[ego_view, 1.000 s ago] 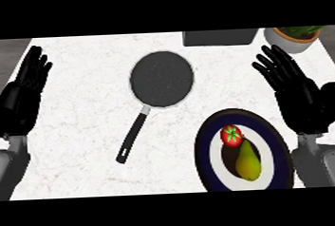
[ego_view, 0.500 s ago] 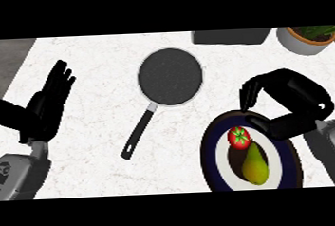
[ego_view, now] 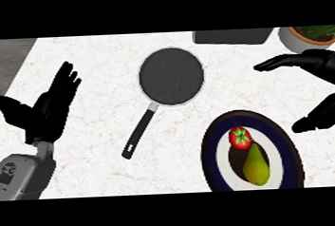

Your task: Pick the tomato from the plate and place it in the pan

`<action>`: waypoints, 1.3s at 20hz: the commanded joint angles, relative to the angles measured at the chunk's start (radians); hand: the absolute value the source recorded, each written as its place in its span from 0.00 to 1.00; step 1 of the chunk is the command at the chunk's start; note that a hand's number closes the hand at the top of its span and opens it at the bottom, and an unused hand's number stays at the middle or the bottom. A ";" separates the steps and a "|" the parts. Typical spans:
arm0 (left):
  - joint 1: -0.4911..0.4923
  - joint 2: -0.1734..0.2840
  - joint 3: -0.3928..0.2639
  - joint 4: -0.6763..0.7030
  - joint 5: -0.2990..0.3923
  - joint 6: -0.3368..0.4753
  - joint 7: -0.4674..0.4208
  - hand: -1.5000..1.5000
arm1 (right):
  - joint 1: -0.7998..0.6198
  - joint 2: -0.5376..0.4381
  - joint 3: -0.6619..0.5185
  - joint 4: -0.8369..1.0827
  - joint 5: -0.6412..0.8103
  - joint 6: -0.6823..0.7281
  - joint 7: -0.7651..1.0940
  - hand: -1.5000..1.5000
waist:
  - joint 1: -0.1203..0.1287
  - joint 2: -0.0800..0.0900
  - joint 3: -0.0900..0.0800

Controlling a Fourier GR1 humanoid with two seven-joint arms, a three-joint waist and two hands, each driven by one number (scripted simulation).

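Tomato (ego_view: 240, 137) (stem up) on plate (ego_view: 291, 147), above pear (ego_view: 254, 164).

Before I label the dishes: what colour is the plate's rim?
Dark navy blue around a white centre; the plate shows best in the head view.

One head view looks steeply down onto the counter (ego_view: 98, 65)
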 commanded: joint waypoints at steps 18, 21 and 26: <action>0.021 -0.009 -0.005 -0.065 -0.038 0.038 0.082 0.50 | -0.334 -0.034 0.608 0.163 0.708 -0.101 -0.327 0.00 | -0.023 -0.016 -0.006; 0.020 -0.011 0.029 -0.050 -0.026 0.027 0.064 0.50 | -0.304 -0.005 0.684 0.183 0.781 -0.190 -0.372 0.00 | -0.042 -0.017 -0.006; 0.082 -0.021 0.042 -0.048 -0.040 0.006 0.024 0.50 | -0.266 -0.048 0.717 0.120 0.866 -0.305 -0.415 0.00 | -0.063 -0.025 -0.006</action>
